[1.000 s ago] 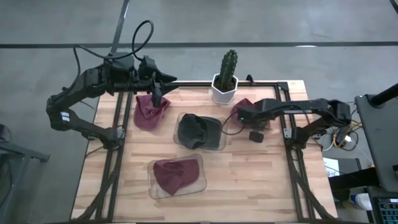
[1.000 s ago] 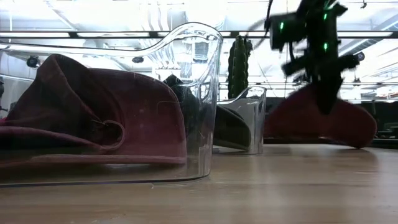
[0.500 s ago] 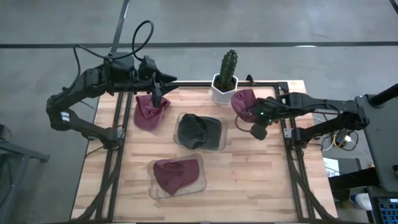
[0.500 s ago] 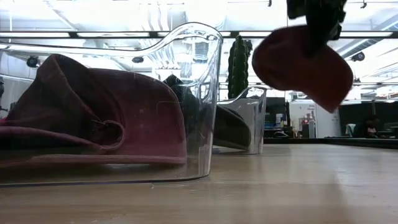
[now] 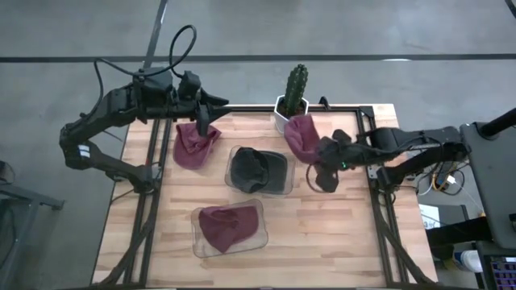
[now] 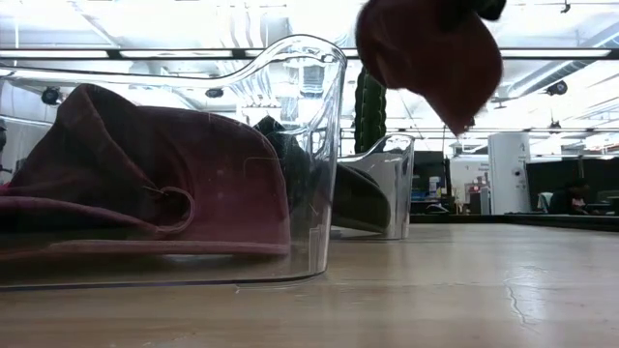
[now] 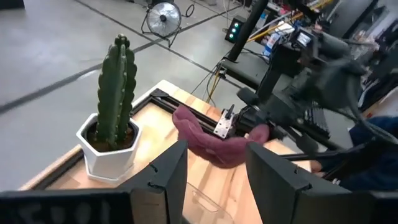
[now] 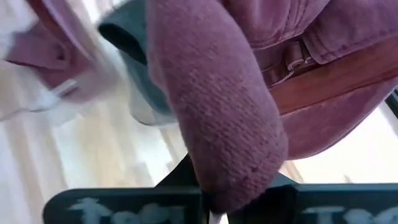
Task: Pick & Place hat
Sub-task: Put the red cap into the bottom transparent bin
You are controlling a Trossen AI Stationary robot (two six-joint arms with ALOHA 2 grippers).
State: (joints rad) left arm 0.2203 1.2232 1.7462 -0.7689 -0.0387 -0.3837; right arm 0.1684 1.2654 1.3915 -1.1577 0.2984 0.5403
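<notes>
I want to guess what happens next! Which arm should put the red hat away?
The right arm, probably: its jaws are shut on the maroon hat, lifted beside the cactus. The left gripper hangs over another hat.

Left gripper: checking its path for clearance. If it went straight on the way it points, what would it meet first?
Judging by its wrist view, the maroon hat carried by the right gripper; depth unclear.
</notes>
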